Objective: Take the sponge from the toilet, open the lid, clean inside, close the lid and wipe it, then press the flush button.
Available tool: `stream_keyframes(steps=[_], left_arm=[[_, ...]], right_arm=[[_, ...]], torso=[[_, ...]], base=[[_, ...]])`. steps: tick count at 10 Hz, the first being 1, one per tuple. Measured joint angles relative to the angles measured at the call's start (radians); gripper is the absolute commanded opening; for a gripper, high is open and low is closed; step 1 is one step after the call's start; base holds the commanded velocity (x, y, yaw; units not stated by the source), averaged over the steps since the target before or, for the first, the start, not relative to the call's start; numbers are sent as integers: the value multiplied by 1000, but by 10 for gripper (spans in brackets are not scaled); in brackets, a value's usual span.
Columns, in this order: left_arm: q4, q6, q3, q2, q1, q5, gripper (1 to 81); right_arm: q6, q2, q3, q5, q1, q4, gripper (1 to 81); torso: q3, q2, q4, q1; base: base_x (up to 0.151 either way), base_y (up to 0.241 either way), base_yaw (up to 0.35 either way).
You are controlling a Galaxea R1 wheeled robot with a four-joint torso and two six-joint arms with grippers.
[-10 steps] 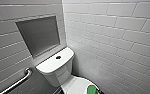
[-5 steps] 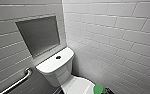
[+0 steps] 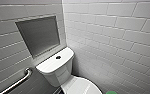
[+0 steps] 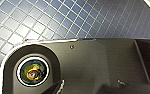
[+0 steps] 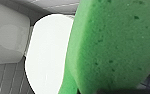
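The white toilet (image 3: 56,67) stands in the tiled corner, with a dark round flush button (image 3: 58,57) on its flat tank top. Its lid (image 3: 78,86) is down and also shows as a white oval (image 5: 47,52) in the right wrist view. The bright green sponge (image 5: 111,42) looms close in front of the right wrist camera, above the lid, with my right gripper shut on it. A bit of the sponge (image 3: 111,92) shows at the lower edge of the head view, right of the lid. My left gripper is open.
A metal grab bar (image 3: 18,82) runs along the left wall below a recessed grey niche (image 3: 39,35). White tiled walls close in on both sides of the toilet. The left wrist view looks down on a blue small-tiled floor (image 4: 53,17).
In the head view the green sponge has slid rightward and lower, toward the picture's bottom edge. The toilet and walls hold their place.
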Motion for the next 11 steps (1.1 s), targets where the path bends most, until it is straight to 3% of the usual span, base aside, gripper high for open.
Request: stream_keyframes(steps=[3, 6, 9, 11], left_arm=[[-8, -13, 172, -111, -49, 12, 811], [-75, -14, 359, -228, -138, 23, 811], [-302, -16, 487, -309, -255, 45, 811], [-405, -17, 511, -302, -335, 110, 811]], right_arm=[[-1, -39, 2, 10, -120, 0, 10], [-1, -44, -36, 71, -246, 0, 10], [-1, -36, -73, 172, -379, 0, 10], [-1, 26, -140, 204, -434, -1, 10]], torso=[[0, 0, 0, 0], [0, 0, 0, 0], [0, 0, 0, 0], [0, 0, 0, 0]], base=[[0, 0, 0], [0, 0, 0], [0, 0, 0], [0, 0, 0]])
